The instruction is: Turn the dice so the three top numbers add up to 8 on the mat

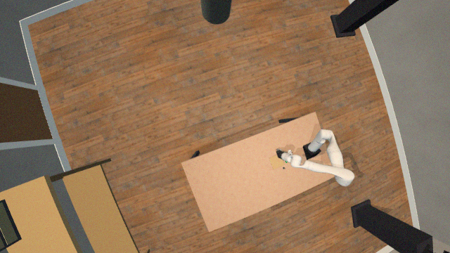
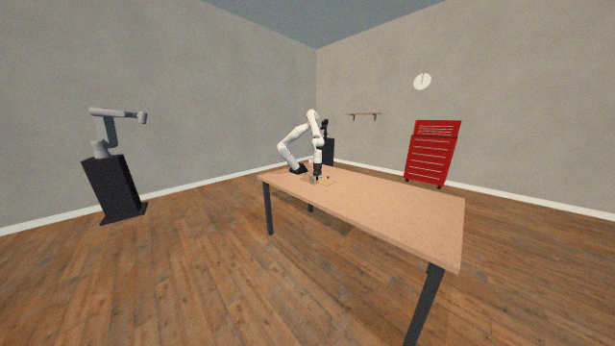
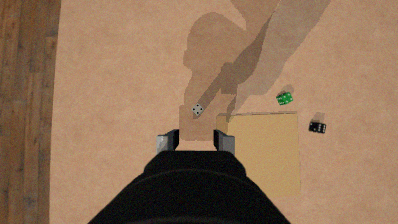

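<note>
In the wrist view a pale grey die (image 3: 197, 109) lies on the table left of the mat, in shadow; its top seems to show several dark pips. A green die (image 3: 284, 98) (image 1: 286, 161) lies just beyond the mat's upper edge. A black die (image 3: 317, 127) (image 1: 284, 168) (image 2: 328, 177) lies off the mat's right side. Top numbers of the green and black dice are too small to read surely. The yellow mat (image 3: 270, 155) (image 1: 275, 163) (image 2: 328, 183) lies flat. My gripper (image 3: 196, 136) is open and empty above the table, its fingers just short of the grey die in view.
The table top (image 1: 228, 186) (image 2: 394, 207) (image 3: 115, 100) carries the arm's black base (image 1: 311, 152) (image 2: 298, 169). In the wrist view the table's edge is at the left, with wooden floor (image 3: 25, 110) beyond. The arm's shadow falls over the grey die.
</note>
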Tool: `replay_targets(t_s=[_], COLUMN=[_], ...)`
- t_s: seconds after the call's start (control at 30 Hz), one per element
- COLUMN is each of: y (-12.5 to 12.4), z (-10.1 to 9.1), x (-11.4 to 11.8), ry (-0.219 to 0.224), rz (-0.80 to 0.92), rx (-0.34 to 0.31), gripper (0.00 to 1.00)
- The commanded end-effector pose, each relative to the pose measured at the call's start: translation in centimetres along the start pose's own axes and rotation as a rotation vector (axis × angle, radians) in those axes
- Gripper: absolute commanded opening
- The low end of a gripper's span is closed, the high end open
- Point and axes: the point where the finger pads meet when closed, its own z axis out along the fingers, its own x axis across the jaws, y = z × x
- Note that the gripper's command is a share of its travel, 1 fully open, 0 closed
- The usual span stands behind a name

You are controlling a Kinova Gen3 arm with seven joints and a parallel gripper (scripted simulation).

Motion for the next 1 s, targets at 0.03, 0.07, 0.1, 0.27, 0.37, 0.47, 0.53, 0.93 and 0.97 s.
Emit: replay_targets(t_s=[0.03, 0.07, 0.1, 0.27, 0.37, 0.47, 0.53, 0.93, 0.97], y=[0.0, 0.0, 0.0, -0.2, -0.4, -0.6, -0.8, -1.8, -1.8], z=[0.1, 0.1, 0.1, 0.1, 0.1, 0.1, 0.1, 0.1, 0.1], x=[-0.2, -0.1, -0.1, 1.4, 2.5, 3.9, 5.5, 13.2, 13.2], ry=[-0.002, -0.002, -0.002, -0.002, -0.002, -0.002, -0.002, -0.002, -0.002], rz=[-0.003, -0.003, -0.003, -0.003, -0.003, -0.003, -0.003, -0.003, -0.003], rx=[-0.002, -0.002, -0.002, -0.002, -0.002, -0.002, -0.002, -0.002, -0.002], gripper=[1.00, 1.00, 1.00, 1.00, 1.00, 1.00, 1.00, 1.00, 1.00])
